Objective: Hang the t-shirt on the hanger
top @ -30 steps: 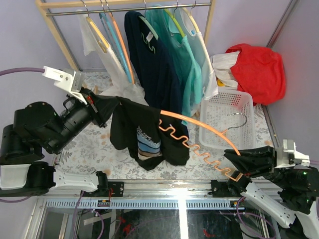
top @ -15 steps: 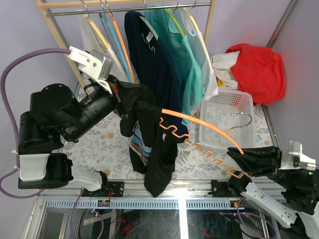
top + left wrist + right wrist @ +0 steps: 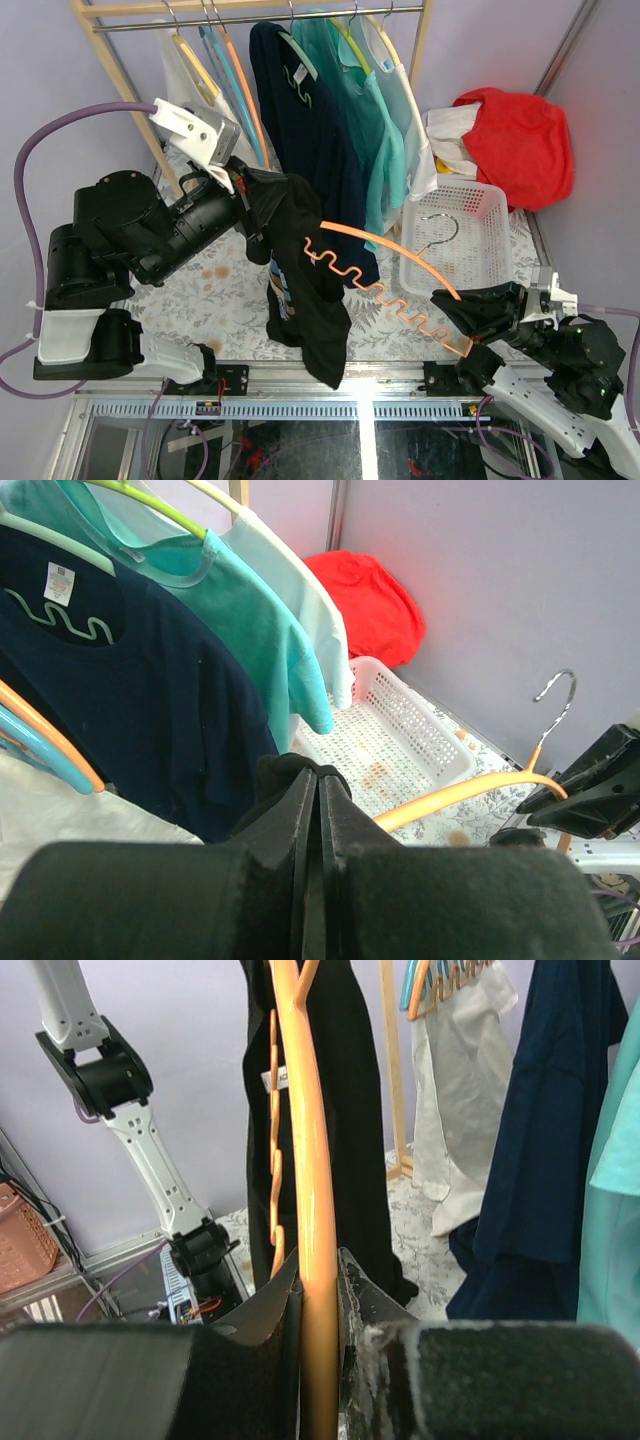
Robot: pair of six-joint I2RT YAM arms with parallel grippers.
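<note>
blocked: navy shirt [image 3: 315, 150], basket [image 3: 482, 262], t-shirt [image 3: 320, 320] | open: table [image 3: 215, 298] centre-left

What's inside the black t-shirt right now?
The far end of the orange hanger disappears into the black t-shirt; fabric covers its tip, so how far inside it reaches cannot be seen.

I have the t-shirt [image 3: 312, 320] hanging from my left hand [image 3: 245, 187] above the left-middle of the surface [image 3: 200, 290], in front of the rack [image 3: 260, 15] of hung shirts. The hanger [image 3: 410, 252] runs from my right hand [image 3: 457, 305], near right, leftward into the t-shirt. The basket [image 3: 455, 187] sits behind it.
</note>
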